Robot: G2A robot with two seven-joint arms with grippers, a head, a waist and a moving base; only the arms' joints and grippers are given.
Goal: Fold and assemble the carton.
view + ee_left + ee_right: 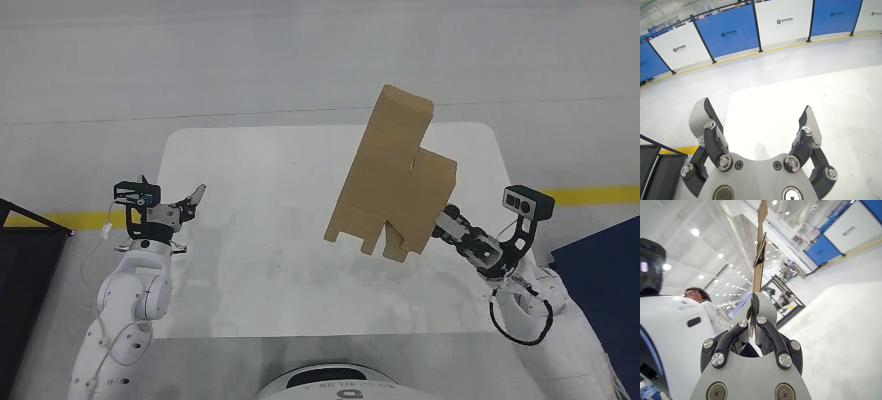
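Item 1, closest to your lens: right gripper (753, 311), fingers pinched shut on the lower edge of the carton (758, 275). You see the cardboard edge-on here. It rises straight out from between the two fingers, and its layers splay slightly apart higher up.

Item 2: right arm (500, 262). In your top view it comes in from the table's near right corner. The forearm angles toward the middle and the wrist is tipped, so the gripper points up and inward. It holds the carton raised above the table (260, 290).

Item 3: the carton itself. It is brown, flattened and unassembled, held over the right half of the table and tilted. Its long side runs away from you toward the far edge. Slotted flaps sit at the near end and a stepped flap juts out at the far end. The grip is at the sheet's near right corner.

Item 4: left gripper (756, 106). The fingers are spread wide with nothing between them, ribbed pads (712, 113) facing each other. It hovers at the table's left edge, pointing toward the far side, well apart from the carton.

Item 5: left arm (135, 300). The elbow is tucked at the near left and the forearm rises to the wrist beside the table edge.

Item 6, farthest: grey floor (772, 72) with a yellow line (738, 57), then a fence of blue and white panels (730, 39).
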